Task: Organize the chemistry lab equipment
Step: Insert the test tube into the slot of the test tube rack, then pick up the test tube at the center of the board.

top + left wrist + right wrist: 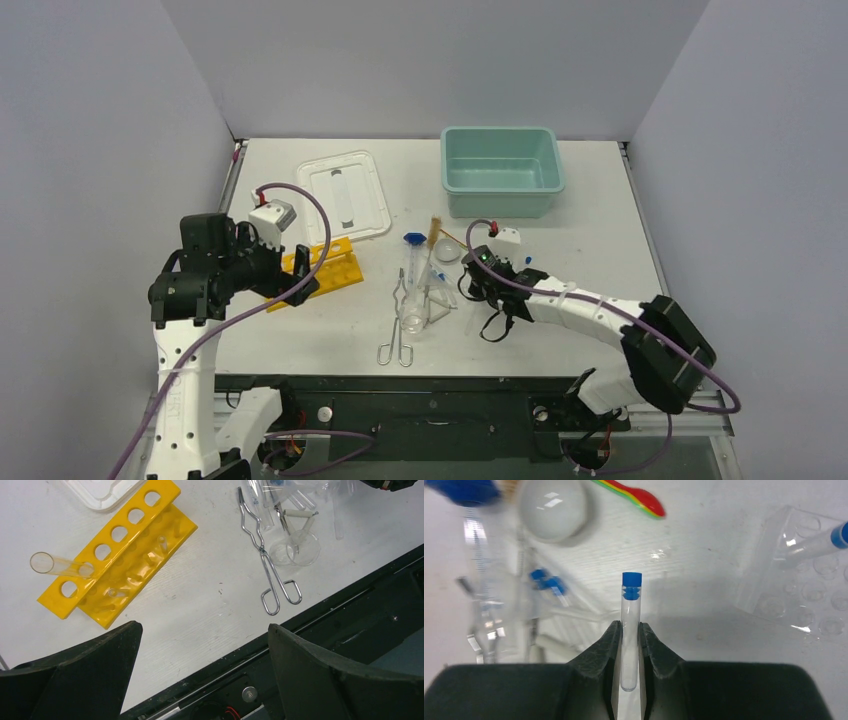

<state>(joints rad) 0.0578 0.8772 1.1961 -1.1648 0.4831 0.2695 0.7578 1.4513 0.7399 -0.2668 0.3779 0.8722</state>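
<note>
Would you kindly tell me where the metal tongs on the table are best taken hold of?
Grip the tongs from straight above, across the two thin arms just past the loop handles. They lie flat with room either side there; further up, the beaker crowds them.

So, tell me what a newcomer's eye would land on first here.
First, the bright yellow holed rack on the left, with one clear glass tube leaning in a hole near its end. Next, the right gripper, clamped on a blue-capped vial, right of the metal tongs. The teal tub sits at the back.
</note>
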